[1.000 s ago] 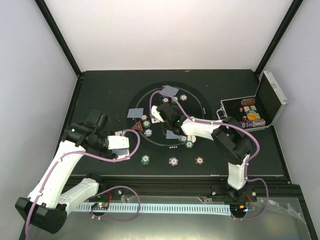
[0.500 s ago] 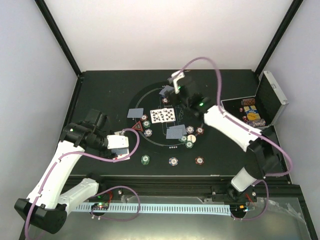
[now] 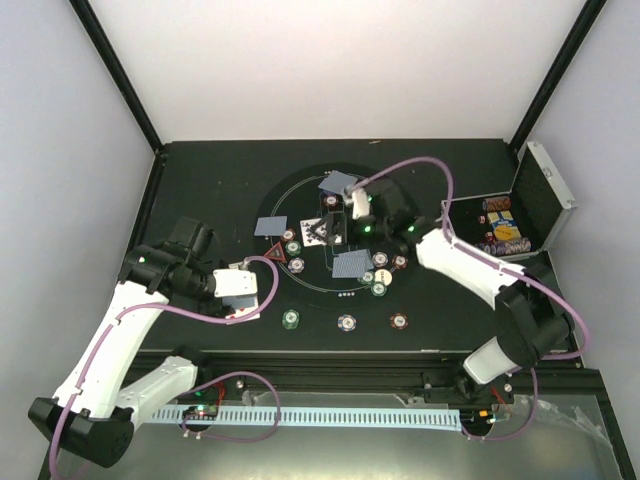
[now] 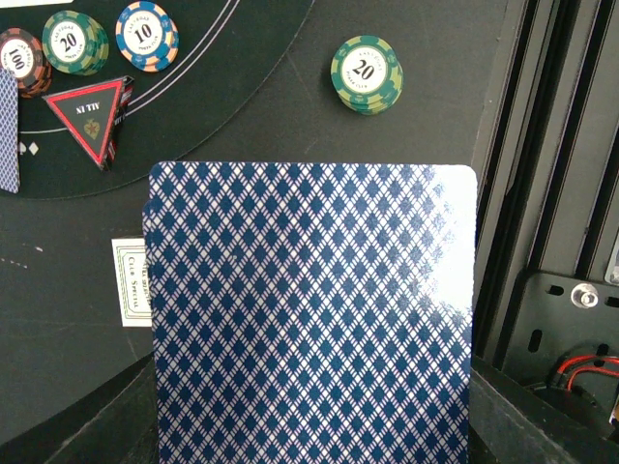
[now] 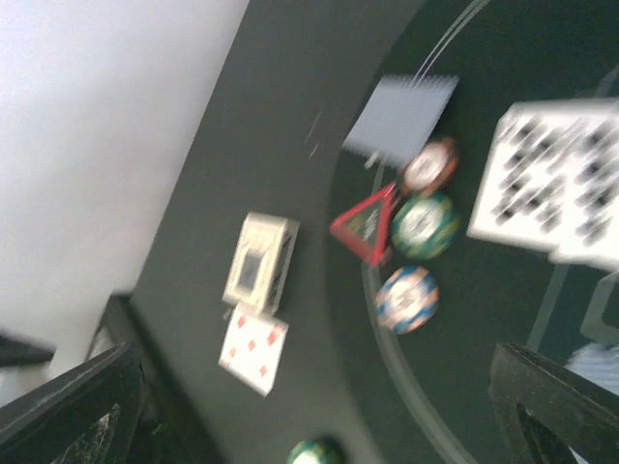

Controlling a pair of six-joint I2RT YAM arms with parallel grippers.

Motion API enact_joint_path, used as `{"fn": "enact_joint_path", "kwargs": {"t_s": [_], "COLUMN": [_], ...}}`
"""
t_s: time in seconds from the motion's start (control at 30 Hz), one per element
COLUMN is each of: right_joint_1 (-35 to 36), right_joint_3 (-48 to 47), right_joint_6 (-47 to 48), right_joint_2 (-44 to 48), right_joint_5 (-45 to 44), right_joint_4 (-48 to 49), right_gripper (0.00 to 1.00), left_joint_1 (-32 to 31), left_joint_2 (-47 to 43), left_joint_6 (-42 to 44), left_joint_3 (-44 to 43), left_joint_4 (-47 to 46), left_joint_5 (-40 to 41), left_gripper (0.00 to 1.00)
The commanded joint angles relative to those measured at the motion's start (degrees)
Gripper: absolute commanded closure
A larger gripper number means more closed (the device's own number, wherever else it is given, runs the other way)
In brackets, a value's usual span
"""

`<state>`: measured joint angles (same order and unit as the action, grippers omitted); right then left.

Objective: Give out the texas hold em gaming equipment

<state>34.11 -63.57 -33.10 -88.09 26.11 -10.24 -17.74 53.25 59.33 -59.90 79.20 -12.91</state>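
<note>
- The table was matte black, closed in by white walls and black corner posts. A round black mat with white lines lay at its middle.
- A silver case stood open at the right side, off the mat, with chips stacked inside.
- The left gripper sat just off the mat's left side, clamped shut on a blue diamond-backed card that filled most of its wrist view. Whether more cards lay beneath it could not be told.
- Beyond that card, a green chip marked 20 lay alone near the mat's edge.
- The red triangle marker lay flat on the mat, just beside a cluster of three chips: maroon, green and blue-and-orange.
- The right gripper hung over the middle of the mat. Its fingers were spread wide with nothing between them.
- Face-up cards lay on the mat just beside that gripper.
- Face-down cards lay at three spots on the mat: at the left, at the far side and nearer the arms.
- The white round button lay among chips right of centre.
- In the blurred right wrist view, a card box and a red-pipped face-up card lay off the mat, near each other.
</note>
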Motion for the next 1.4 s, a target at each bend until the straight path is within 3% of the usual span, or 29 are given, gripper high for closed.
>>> {"fn": "enact_joint_path", "kwargs": {"t_s": [0.0,0.33,0.67,1.37], "right_joint_1": [6.84,19.63,23.75,26.51], "right_joint_3": [5.46,2.24,1.55,-3.21], "right_joint_6": [-13.55,-21.92,-29.63,-40.43], "right_joint_2": [3.09,-2.82,-8.11,-20.45], "right_joint_5": [8.21,11.6,15.3,18.01], "right_joint_4": [9.27,13.87,23.47,37.77], "right_gripper": [0.02,0.2,0.32,0.39], "left_joint_1": [-0.19,-0.19,-0.19,-0.19], "left_joint_2": [0.08,0.17,-0.18,-0.21], "left_joint_6": [-0.12,-0.03,0.33,0.35], "left_joint_3": [-1.98,-2.44,-2.42,-2.34], "left_joint_4": [0.28,0.51,0.68,0.78], "left_joint_5": [-1.57,-1.94,-1.86,-2.3], "left_gripper": [0.98,0.98,0.98,0.98]}}
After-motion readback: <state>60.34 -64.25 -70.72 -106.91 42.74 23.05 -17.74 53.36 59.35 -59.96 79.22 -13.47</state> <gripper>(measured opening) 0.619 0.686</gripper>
